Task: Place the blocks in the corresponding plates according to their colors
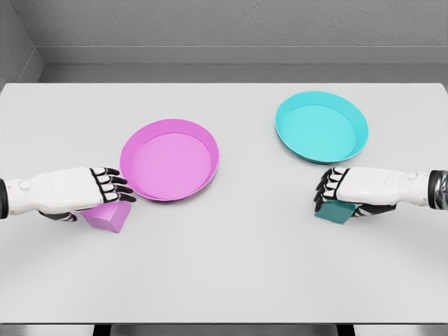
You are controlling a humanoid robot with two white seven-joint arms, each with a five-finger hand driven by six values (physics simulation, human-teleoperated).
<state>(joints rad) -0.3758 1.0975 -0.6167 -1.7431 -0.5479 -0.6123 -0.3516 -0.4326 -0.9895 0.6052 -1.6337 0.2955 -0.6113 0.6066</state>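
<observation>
A pink plate [169, 159] lies left of the table's middle, and a cyan plate [321, 127] lies at the right rear. A pink block [106, 216] rests on the table just in front of the pink plate's left rim. My left hand [105, 187] is over it, fingers nearly straight over its top. A teal block [334, 212] sits just in front of the cyan plate. My right hand [329, 190] covers it, fingers curled down over it. Both blocks are partly hidden by the hands.
The white table [231, 266] stretches wide in front of the plates. Its front edge runs along the bottom of the view, and a grey wall stands behind it.
</observation>
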